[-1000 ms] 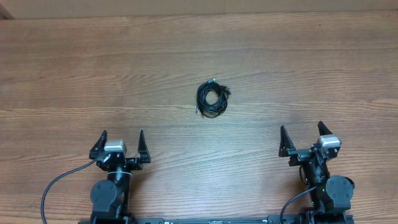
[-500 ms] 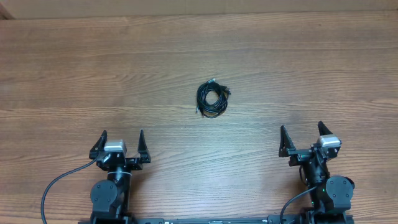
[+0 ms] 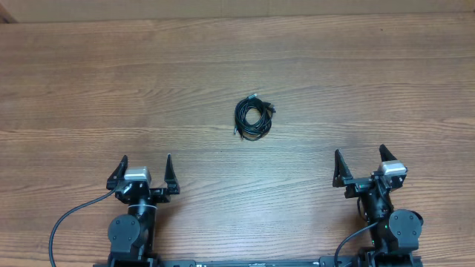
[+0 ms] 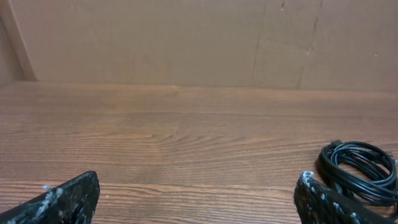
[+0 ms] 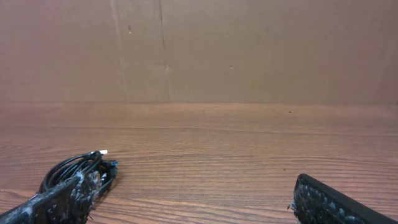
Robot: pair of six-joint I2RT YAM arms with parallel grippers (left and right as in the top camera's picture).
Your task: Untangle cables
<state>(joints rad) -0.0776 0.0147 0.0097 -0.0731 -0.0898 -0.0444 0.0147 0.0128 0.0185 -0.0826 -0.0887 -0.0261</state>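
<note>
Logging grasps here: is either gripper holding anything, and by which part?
Nothing is held. Both the left gripper and the right gripper stand open and empty, well apart from the bundle of black cables lying on the table.

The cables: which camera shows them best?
Overhead: the whole bundle of cables lies in plain sight. The left wrist view crops it at the right edge; the right wrist view hides its lower part behind a tool finger.

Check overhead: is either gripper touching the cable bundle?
No, the cables lie coiled on the table, well apart from the left gripper and the right gripper, both open.
</note>
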